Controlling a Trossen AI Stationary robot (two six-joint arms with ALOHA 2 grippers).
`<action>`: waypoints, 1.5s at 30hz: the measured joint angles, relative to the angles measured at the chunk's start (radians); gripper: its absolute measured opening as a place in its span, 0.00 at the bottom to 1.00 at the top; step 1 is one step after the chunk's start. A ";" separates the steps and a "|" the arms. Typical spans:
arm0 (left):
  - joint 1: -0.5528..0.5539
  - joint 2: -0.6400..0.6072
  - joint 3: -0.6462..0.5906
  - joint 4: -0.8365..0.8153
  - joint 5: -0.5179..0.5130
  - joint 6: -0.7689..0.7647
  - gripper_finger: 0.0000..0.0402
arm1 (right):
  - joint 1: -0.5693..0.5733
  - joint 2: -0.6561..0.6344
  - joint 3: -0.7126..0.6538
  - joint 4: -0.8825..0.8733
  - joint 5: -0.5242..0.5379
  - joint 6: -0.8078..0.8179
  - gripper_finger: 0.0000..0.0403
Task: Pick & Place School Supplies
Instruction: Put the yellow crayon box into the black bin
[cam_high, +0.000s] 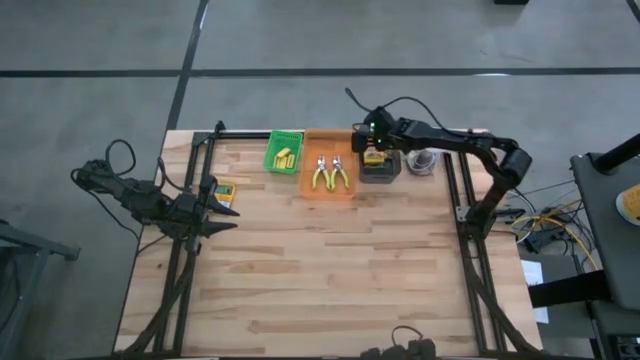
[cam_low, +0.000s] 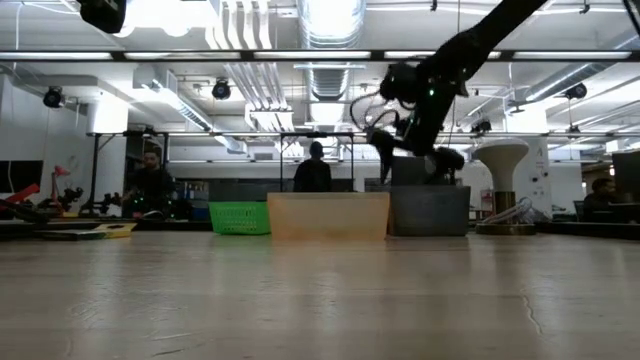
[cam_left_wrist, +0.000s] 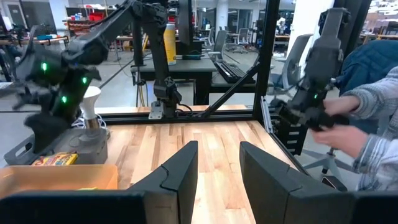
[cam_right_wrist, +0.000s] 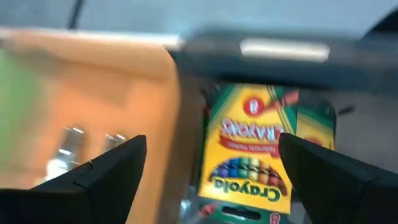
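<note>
My right gripper (cam_high: 371, 138) hangs open over the black tray (cam_high: 391, 172) at the far edge. In the right wrist view its fingers (cam_right_wrist: 112, 171) stand wide on either side of a crayon box (cam_right_wrist: 252, 152) that lies flat in that tray, apart from it. The orange tray (cam_high: 330, 185) holds two yellow-handled pliers (cam_high: 331, 173). Short yellow blocks (cam_high: 285, 157) lie in the green tray (cam_high: 272, 150). A yellow multimeter lies flat on the table beside my left gripper (cam_high: 228, 212), which is open (cam_left_wrist: 217, 171) at the left edge and holds nothing.
A white round object (cam_high: 422, 160) stands right of the black tray, close to my right arm. The three trays sit side by side along the far edge (cam_low: 330, 215). A person's hand (cam_left_wrist: 339, 134) holds a device beyond the table's near edge. The wooden tabletop (cam_high: 330, 270) stretches toward the near edge.
</note>
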 joint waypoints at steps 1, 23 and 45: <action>0.000 0.000 0.000 0.000 0.000 0.000 0.31 | 0.000 -0.018 0.006 0.001 0.004 -0.004 0.88; 0.000 0.000 0.000 0.000 0.000 0.000 0.31 | 0.267 -0.380 0.038 0.398 -0.056 -0.589 0.86; 0.000 0.000 0.000 0.000 0.000 0.000 0.31 | 0.336 -0.448 -0.154 0.674 -0.592 -0.728 0.82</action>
